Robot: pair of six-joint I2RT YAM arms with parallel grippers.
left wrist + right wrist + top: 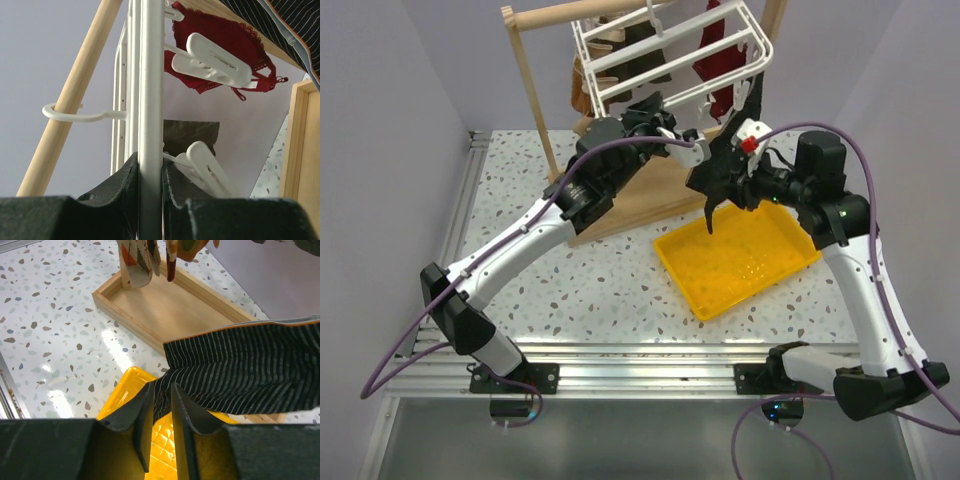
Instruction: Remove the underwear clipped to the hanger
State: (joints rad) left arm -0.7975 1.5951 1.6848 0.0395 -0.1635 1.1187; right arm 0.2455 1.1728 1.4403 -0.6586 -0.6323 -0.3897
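Right claw [161,395] clenched on the striped black briefs [240,365], pinching a lower fold. The cloth runs up toward a corner of the white hanger [150,75]. Cannot tell whether a clip holds its top edge.

Left claw [150,172] grips one slat of the hanger, fingers pressed to either side, likely to steady it.

Yellow tray [678,282] sits on the table [600,290], just under the briefs. No garment shows in it.

Judged early: nothing is off for certain yet. A dark grey piece [192,132] hangs behind a clip, with a red bra [220,50] above it. More hangs on the far side, too small to sort.

No brand, label or writing readable.
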